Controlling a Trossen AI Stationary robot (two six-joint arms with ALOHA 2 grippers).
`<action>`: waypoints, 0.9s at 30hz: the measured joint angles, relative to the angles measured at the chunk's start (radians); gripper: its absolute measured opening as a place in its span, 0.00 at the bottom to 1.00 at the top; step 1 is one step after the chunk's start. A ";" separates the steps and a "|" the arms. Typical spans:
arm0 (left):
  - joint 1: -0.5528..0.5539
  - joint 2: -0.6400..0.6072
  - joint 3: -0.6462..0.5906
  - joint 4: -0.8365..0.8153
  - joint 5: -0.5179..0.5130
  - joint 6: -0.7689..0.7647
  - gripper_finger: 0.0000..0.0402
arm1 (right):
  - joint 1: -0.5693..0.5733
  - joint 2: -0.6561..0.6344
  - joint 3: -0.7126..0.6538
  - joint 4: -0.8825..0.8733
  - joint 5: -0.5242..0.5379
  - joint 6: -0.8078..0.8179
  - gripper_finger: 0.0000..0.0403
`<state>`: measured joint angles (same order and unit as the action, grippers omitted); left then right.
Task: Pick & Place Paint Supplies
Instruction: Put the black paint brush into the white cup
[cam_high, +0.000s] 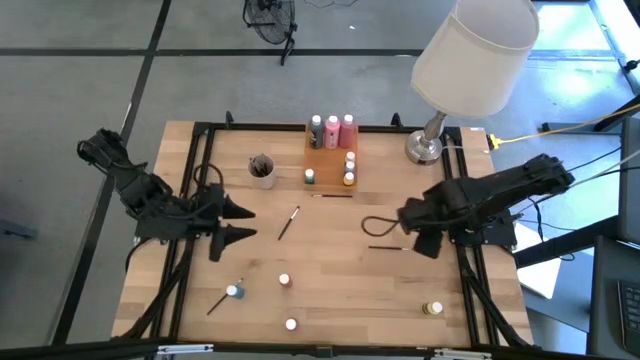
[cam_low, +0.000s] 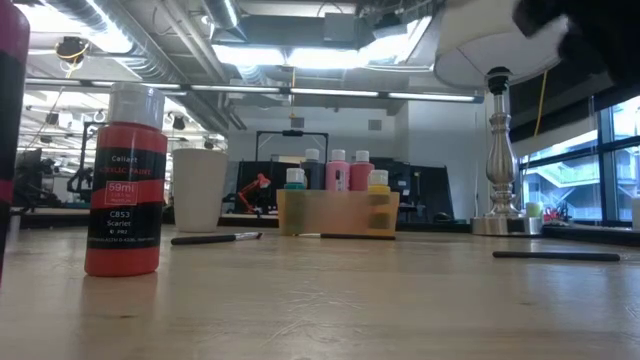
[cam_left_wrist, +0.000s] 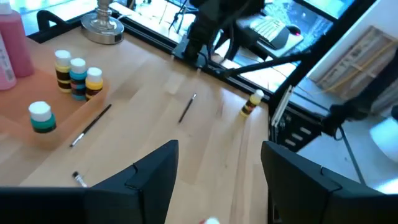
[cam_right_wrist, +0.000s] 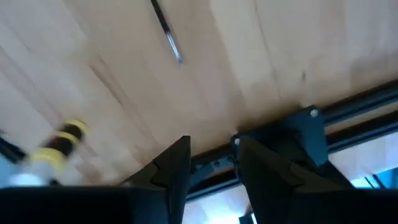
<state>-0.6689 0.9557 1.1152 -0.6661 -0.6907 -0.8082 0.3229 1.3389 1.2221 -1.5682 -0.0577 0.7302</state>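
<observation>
Here, left claw (cam_high: 243, 222) open by left edge, bare centre boards (cam_high: 330, 250)

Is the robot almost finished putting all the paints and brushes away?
Partly. Done: three tall bottles and some small paint pots sit in the orange tray. In hand: nothing; the left gripper is open and empty, and the right gripper holds nothing. Left: four small pots, such as one near the front, and loose brushes like this one lie on the table.
</observation>
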 joint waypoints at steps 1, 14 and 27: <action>0.008 0.013 0.000 0.016 0.000 0.000 0.56 | 0.009 -0.008 -0.040 0.009 -0.005 -0.001 0.35; 0.107 0.203 0.000 0.216 0.110 0.003 0.56 | 0.064 -0.010 -0.417 0.396 -0.112 -0.112 0.35; 0.175 0.199 0.000 0.387 0.193 0.089 0.56 | 0.115 -0.010 -0.540 0.642 -0.073 -0.353 0.35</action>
<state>-0.4942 1.1544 1.1152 -0.2795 -0.4973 -0.7197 0.4381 1.3289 0.6826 -0.9265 -0.1311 0.3772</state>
